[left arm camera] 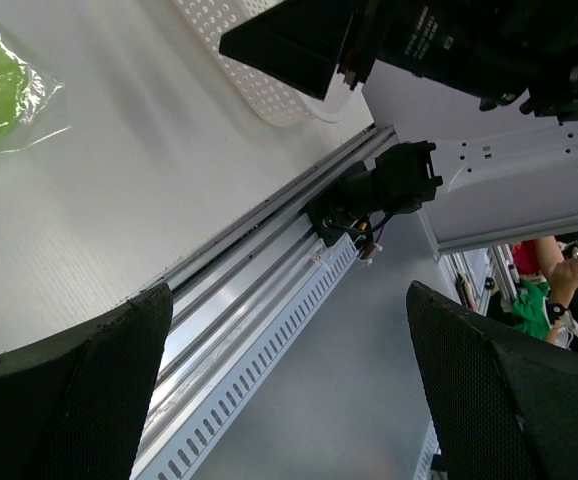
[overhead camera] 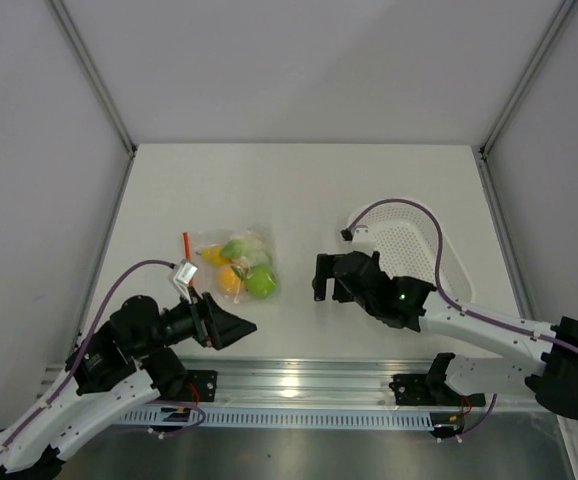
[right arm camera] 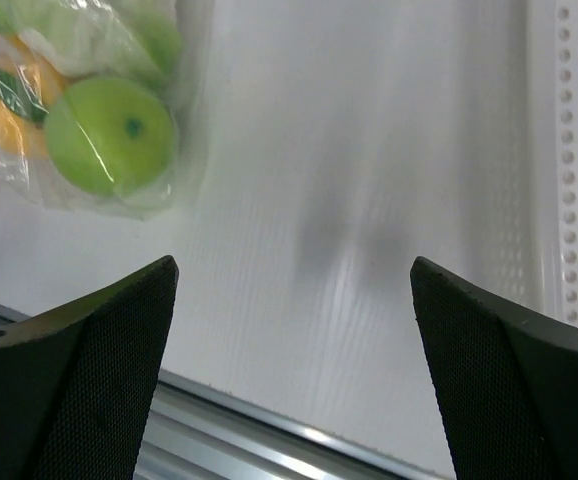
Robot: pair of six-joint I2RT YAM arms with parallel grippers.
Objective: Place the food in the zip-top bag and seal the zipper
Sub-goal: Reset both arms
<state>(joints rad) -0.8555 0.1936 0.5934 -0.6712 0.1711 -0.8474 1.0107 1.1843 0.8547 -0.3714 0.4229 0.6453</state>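
Food (overhead camera: 259, 283) inside zip-top bag (overhead camera: 253, 241) on white table (overhead camera: 299, 190); grey walls (overhead camera: 299, 60) around.

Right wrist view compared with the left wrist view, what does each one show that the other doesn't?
Only the right wrist shows the orange fruit and the whole green apple. Only the left wrist shows the right arm, its base and a bystander. Both show the zip-top bag, the white basket and the rail.

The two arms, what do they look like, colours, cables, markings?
The left arm and right arm are white with black joints, each trailing a purple cable. The left claw and right claw are black with dotted pads. A green light glows behind the right claw.
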